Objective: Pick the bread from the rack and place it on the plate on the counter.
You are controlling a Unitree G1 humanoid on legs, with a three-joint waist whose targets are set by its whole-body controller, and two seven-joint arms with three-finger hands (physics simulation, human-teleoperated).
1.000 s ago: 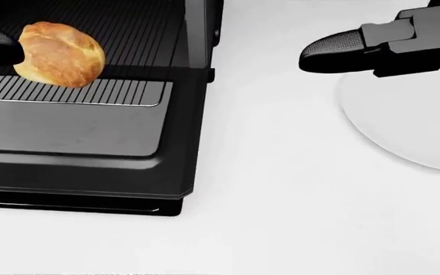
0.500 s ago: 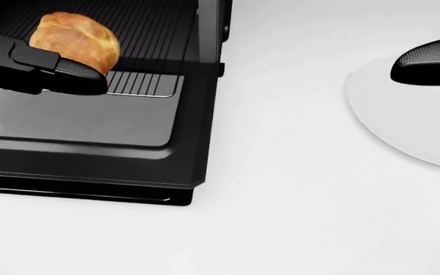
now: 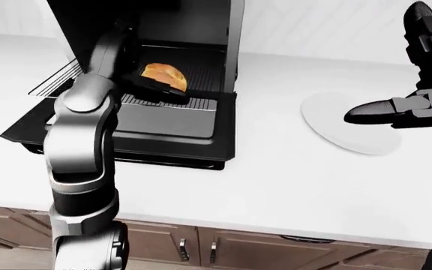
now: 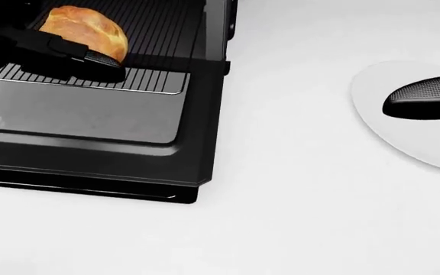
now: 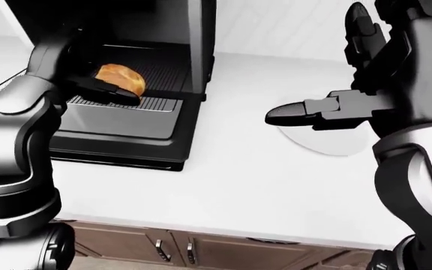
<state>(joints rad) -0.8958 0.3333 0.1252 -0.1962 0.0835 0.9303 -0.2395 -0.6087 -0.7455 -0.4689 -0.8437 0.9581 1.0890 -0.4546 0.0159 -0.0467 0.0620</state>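
The golden-brown crusty round bread roll (image 4: pixel 84 33) sits on the dark wire rack (image 4: pixel 120 80) pulled out of the black countertop oven (image 3: pixel 201 34), above the oven's lowered glass door (image 4: pixel 90 120). The left robot hand (image 4: pixel 83 60) is against the roll's lower side in the head view, black fingers (image 3: pixel 160 90) lying along its underside; whether they truly close round it or only rest against it, I cannot tell.

The step in hand looks like securing the roll. To do it well, the fingers should wrap both sides of the crust before any lift, since a rounded loaf pinched from one side may roll off along the rack bars. Lifting straight up first, clear of the rack and the oven's side wall, then swinging right across the white countertop (image 4: pixel 281 189) seems safest.

The round white plate (image 3: pixel 329 121) lies well apart from the oven, on the right, and holds nothing. The right robot hand (image 5: pixel 306 115) hangs over it, fingers spread and gripping nothing; it may need to clear away for the placing.
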